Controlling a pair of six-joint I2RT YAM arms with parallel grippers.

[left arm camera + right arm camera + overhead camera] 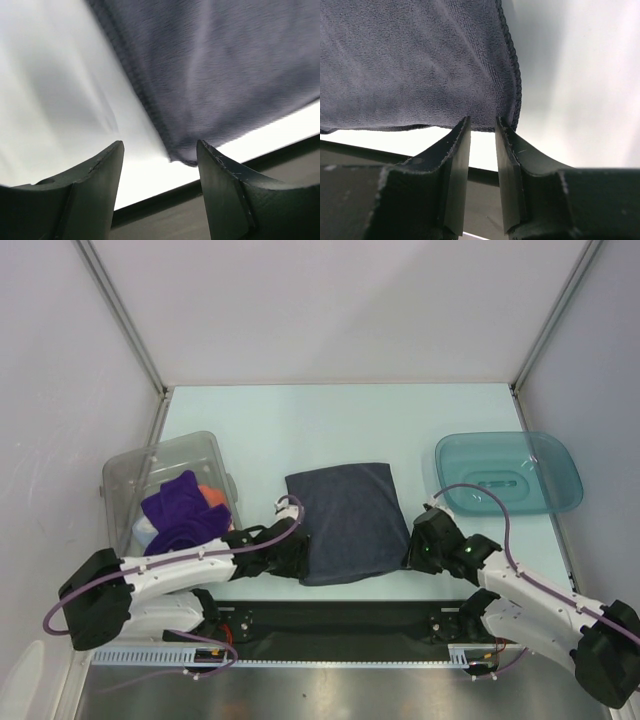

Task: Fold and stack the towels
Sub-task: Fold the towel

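Observation:
A dark navy-grey towel (345, 520) lies flat at the table's near centre. My left gripper (298, 550) sits at its near left corner. In the left wrist view that gripper (160, 145) is open, and the towel's corner (182, 157) lies just beyond the gap, touching neither finger. My right gripper (414, 546) is at the near right corner. In the right wrist view its jaws (482, 120) stand a narrow gap apart with the towel's near edge (482, 124) right at the fingertips and the bright table showing between them. A purple towel (180, 508) and an orange one (211, 496) are bunched in the bin.
A clear plastic bin (136, 468) stands at the left. A teal translucent tray (510, 472) lies at the right. The table's black front rail (340, 618) runs just to the near side of both grippers. White walls enclose the back and sides.

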